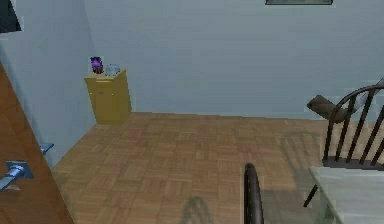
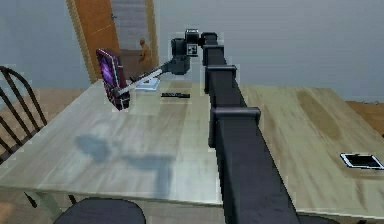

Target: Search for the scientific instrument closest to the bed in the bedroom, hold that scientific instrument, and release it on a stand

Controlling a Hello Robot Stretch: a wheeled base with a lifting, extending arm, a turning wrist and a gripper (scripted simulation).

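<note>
My gripper (image 2: 126, 93) reaches out over a wooden table (image 2: 300, 120) at the end of the dark arm. A flat purple object with a dark foot (image 2: 110, 72) hangs at its fingers, above the tabletop, so the gripper holds it. Its shadow falls on the table below. In the forward view a yellow stand (image 1: 108, 97) sits in the far left corner of the room. A small purple thing (image 1: 96, 65) and a pale blue thing (image 1: 113, 70) rest on top of it.
On the table lie a dark flat bar (image 2: 175, 95), a white item (image 2: 147, 86) and a phone (image 2: 360, 160). Wooden chairs (image 2: 15, 105) (image 1: 355, 125) stand around the table. A brown door (image 1: 25, 160) is at the forward view's left. Bare wooden floor (image 1: 170, 160) leads to the stand.
</note>
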